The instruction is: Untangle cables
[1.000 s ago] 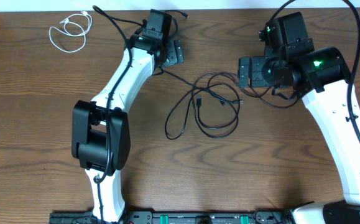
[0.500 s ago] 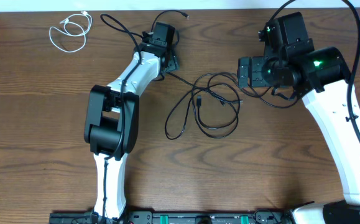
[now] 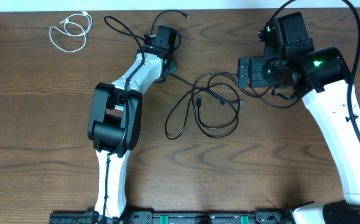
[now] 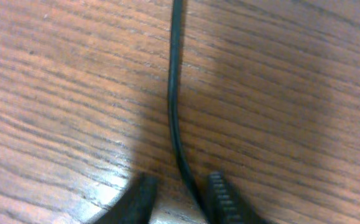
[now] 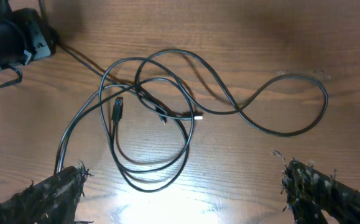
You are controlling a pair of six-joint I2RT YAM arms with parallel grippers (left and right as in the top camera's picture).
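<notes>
Our left gripper (image 4: 180,196) stands parted astride one black cord (image 4: 173,93), our right gripper (image 5: 183,183) spread empty above the looped tangle (image 5: 158,112), white cord (image 3: 69,31) well apart; we judge untangling barely begun.

Overhead: bright, even and sharp; soft faint shadows on the bench (image 3: 43,124).
Left wrist: blurred close-up; broad dark shadow, bright patch by the left end effector (image 4: 180,196).
Right wrist: dim top, glare low down; right end effector (image 5: 183,180) out of focus.
</notes>
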